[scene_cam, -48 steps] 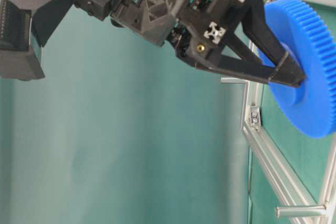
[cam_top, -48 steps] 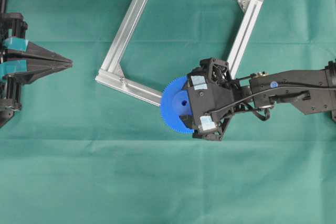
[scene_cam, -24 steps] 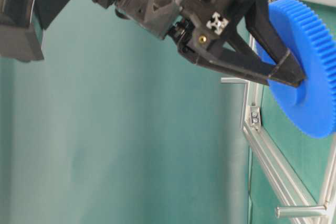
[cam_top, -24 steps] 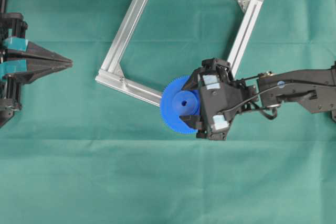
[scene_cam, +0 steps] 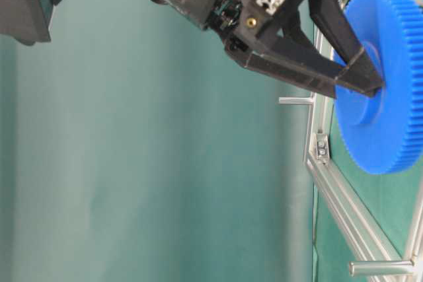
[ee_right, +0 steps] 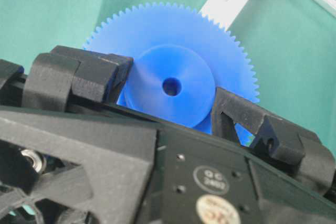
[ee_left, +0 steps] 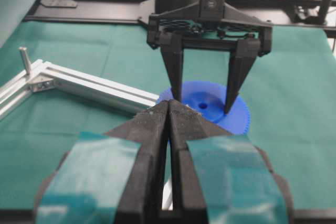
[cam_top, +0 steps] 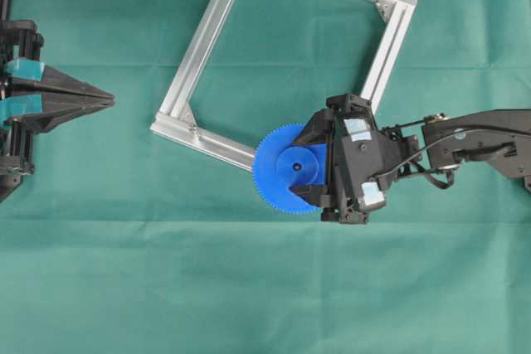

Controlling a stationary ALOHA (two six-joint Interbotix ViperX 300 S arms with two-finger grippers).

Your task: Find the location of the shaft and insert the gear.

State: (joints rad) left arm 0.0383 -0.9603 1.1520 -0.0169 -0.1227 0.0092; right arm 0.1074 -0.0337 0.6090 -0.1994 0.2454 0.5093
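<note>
The gear (cam_top: 288,169) sits at the near corner of the aluminium frame (cam_top: 203,39), and the right gripper (cam_top: 309,167) has its jaws clamped on the raised hub. Off on the left, the left gripper (cam_top: 108,100) hangs with jaws pressed together, holding nothing, over the green-covered tabletop (cam_top: 166,279).

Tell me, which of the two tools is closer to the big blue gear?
The right tool. Its fingers sit on either side of the blue gear's raised hub, while the left tool rests shut far off at the table's left edge.
</note>
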